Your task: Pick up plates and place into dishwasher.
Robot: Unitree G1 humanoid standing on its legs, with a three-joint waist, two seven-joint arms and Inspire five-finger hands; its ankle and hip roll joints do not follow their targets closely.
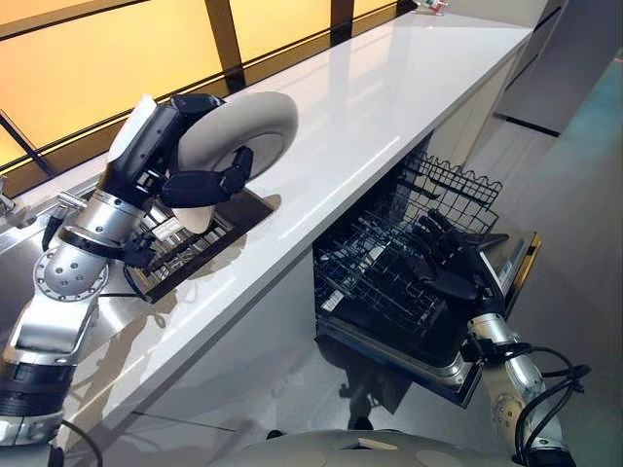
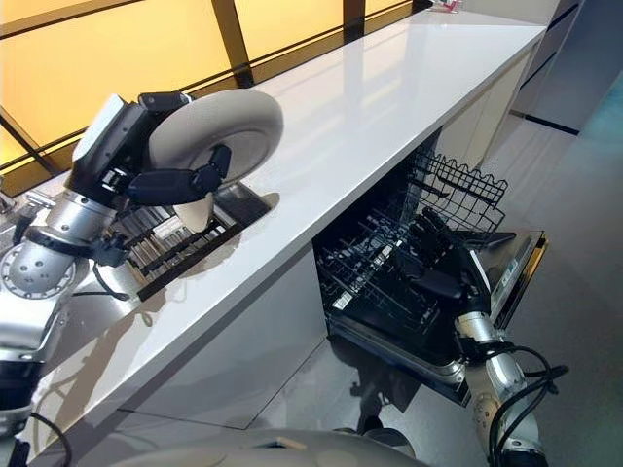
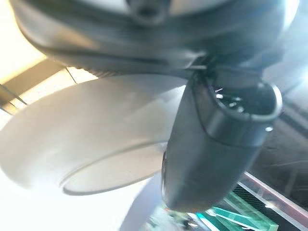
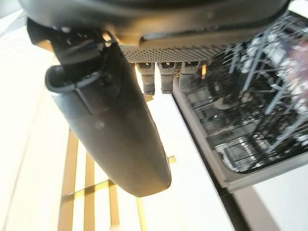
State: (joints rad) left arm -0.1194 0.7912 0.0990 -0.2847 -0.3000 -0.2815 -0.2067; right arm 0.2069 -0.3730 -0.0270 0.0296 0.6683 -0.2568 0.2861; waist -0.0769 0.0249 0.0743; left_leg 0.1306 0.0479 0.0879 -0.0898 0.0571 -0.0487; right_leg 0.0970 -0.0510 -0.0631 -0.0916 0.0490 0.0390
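Left hand (image 1: 200, 180) raised above the long glossy white worktop (image 1: 389, 107), fingers and thumb curled round a round off-white ceramic plate (image 1: 248, 131). Plate held on edge, tilted, its underside with the foot ring facing the wrist camera; thumb across the plate's face, fingers over the rim on the far side. Plate is clear of the worktop, hanging just above a dark slatted dish rack (image 1: 195, 243) that sits in the steel sink set into the worktop near its left end. Something pale stands in the rack directly under the held plate; cannot tell what it is.

Right hand (image 1: 448, 258) low on the right, over the black wire lower rack (image 1: 389, 272) of the open dishwasher (image 1: 496, 272). Its fingers lie extended and relaxed, grasping nothing; the right wrist view shows the fingertips straight, with the wire rack past them. The rack is pulled out over the lowered dishwasher door, below the worktop's front edge. A raised wire section (image 1: 453, 180) stands up at the far side of the rack.

Behind the worktop, an amber-lit panel wall with dark frame bars (image 1: 224, 39). Pale grey floor (image 1: 574, 195) to the right of the dishwasher.
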